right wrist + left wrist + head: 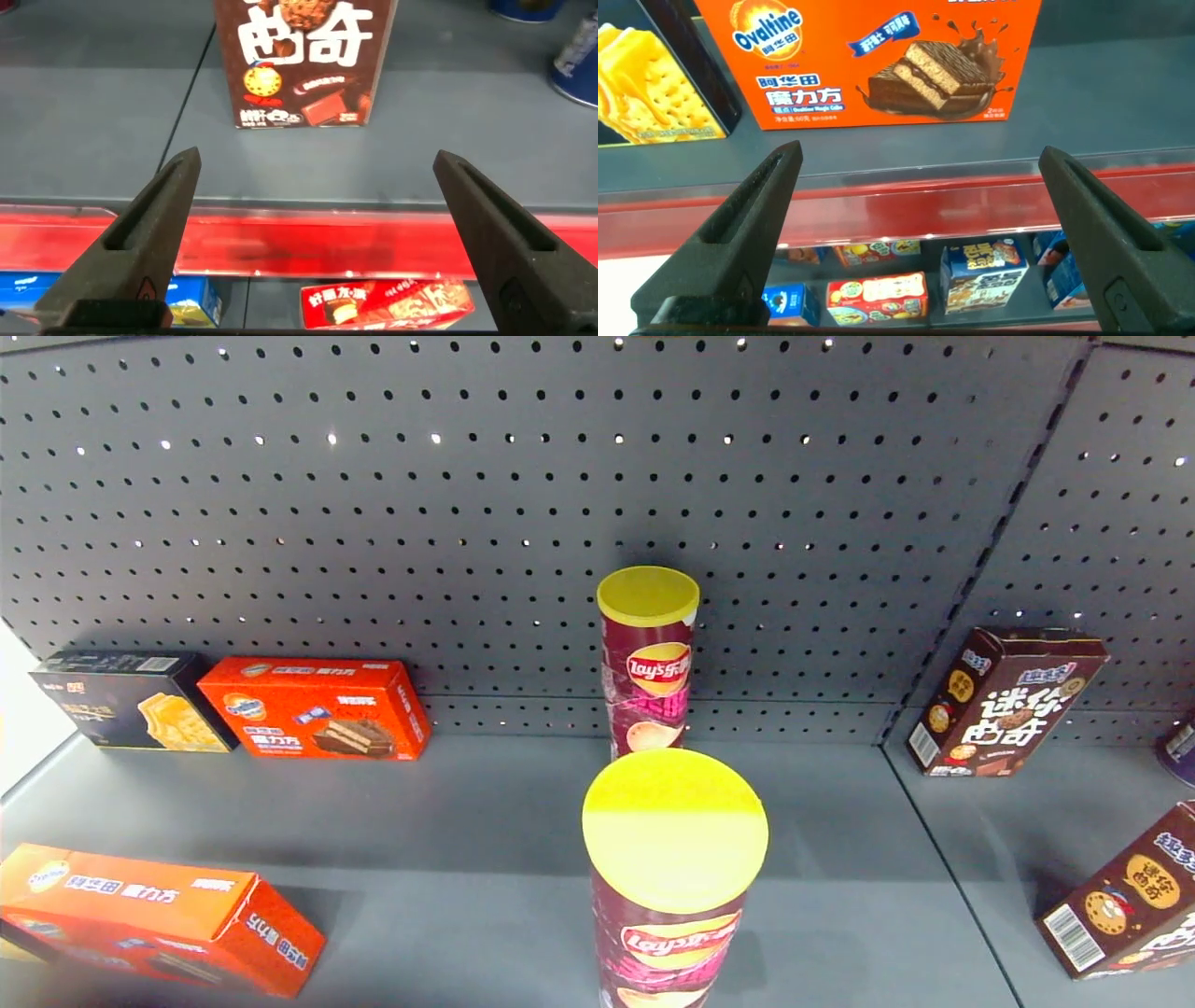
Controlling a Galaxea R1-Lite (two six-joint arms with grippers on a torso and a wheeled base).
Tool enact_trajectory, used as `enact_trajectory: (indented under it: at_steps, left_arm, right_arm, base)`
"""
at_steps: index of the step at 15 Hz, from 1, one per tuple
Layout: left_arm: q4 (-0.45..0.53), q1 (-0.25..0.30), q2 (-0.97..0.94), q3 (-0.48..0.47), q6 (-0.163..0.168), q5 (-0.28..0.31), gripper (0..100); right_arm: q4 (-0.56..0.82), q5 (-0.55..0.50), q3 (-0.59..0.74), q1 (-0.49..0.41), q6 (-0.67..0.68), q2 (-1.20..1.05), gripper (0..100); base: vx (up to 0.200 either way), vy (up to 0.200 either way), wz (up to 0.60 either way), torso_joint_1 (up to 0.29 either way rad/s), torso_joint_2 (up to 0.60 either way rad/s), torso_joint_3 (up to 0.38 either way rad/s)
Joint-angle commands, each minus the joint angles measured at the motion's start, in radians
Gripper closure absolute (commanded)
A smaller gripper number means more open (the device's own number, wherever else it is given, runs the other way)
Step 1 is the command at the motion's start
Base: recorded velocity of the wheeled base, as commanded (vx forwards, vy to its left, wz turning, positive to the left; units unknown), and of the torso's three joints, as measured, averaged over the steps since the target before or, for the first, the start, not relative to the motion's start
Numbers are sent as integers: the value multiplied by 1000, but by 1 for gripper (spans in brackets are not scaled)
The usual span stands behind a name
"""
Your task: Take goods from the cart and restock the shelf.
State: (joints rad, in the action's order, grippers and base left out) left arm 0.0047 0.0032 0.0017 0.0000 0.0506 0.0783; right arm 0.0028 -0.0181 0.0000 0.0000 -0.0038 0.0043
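- Two sets of jaws, both empty: left jaws stand wide apart, right jaws likewise, each just outside the shelf (448,821) at its red edge strip (906,205).
- Goods already up, head view: near chip can (674,859) at bottom centre, far chip can (647,653) mid-frame against the pegboard (467,476). Both are upright, one behind the other.
- Step in hand, my read: nothing is gripped, so fetch the next item from the cart.
- To do it well: draw both arms straight out from the strip, w/o any sideways sweep. The near chip can is tall and looks easy to tip.
- For placing: match like w/ like. There is bare deck btw the cans and the rear orange box (317,709). Set the item down flat, label fwd, and part the jaws once its base sits.
- Head view gives the layout: front orange box (159,915) lower left, dark cracker box (131,700) mid-left, cookie boxes at right, one (1008,700) further back, one (1130,905) lower right.
- Wrist views add the lower tier (878,299) under the strip, stocked w/ small boxes, and how close each arm is to the edge. The left wrist faces the front orange box, the right a cookie box.
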Motion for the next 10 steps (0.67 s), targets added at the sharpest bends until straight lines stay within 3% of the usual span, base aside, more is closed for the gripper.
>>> enact_trajectory:
  at_steps: [1, 10]
  left_arm:
    - [0, 0, 0, 0, 0, 0, 0]
    - [0, 0, 0, 0, -2, 0, 0]
  right_arm:
    - [0, 0, 0, 0, -1, 2, 0]
    - [0, 0, 0, 0, -1, 2, 0]
  base:
    - [0, 0, 0, 0, 0, 0]
    - [0, 0, 0, 0, 0, 0]
